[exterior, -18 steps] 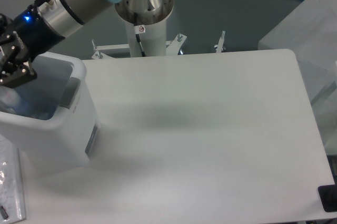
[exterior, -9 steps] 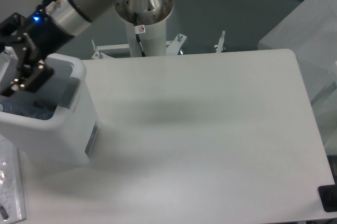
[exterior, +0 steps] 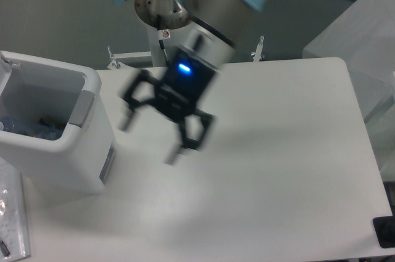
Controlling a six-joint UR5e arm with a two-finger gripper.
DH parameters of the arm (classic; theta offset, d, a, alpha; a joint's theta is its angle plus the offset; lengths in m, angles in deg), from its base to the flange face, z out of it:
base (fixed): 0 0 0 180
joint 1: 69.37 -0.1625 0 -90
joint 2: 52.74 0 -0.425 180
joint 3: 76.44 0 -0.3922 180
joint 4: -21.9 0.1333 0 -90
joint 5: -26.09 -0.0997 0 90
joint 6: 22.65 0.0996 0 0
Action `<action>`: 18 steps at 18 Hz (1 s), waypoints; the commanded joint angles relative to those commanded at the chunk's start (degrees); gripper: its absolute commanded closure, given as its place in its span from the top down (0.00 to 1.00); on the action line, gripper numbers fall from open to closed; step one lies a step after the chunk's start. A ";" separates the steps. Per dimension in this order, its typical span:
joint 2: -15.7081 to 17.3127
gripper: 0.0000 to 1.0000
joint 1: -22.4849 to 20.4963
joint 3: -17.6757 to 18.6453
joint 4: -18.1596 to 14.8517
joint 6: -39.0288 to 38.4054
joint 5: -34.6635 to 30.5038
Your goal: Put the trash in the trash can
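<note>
Trash lies at the bottom of the trash can at the left of the table; we see bluish clear plastic and a small dark bit there, but we cannot tell which piece is which, it is too dim. Our gripper hangs over the table to the right of the can, well apart from it, blurred, w/ its two fingers spread wide and nothing between them. So the trash is not near the jaws at all: it sits inside the can, left of them and lower. What could go wrong, in our judgement: the arm looks to travel fast, so a swing toward the left may knock the can's wall & shift or tip it, spilling the contents. Also a clear sheet at the bottom left edge could be mistaken for more trash; we cannot say what it is.
</note>
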 joint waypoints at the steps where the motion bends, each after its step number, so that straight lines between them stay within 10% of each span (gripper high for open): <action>1: -0.97 1.00 -0.35 -0.62 0.00 0.00 -2.64; 10: -6.16 1.00 -0.53 -5.37 -2.80 1.31 -21.99; 18: -6.43 1.00 -0.35 -4.76 -11.51 19.93 -25.86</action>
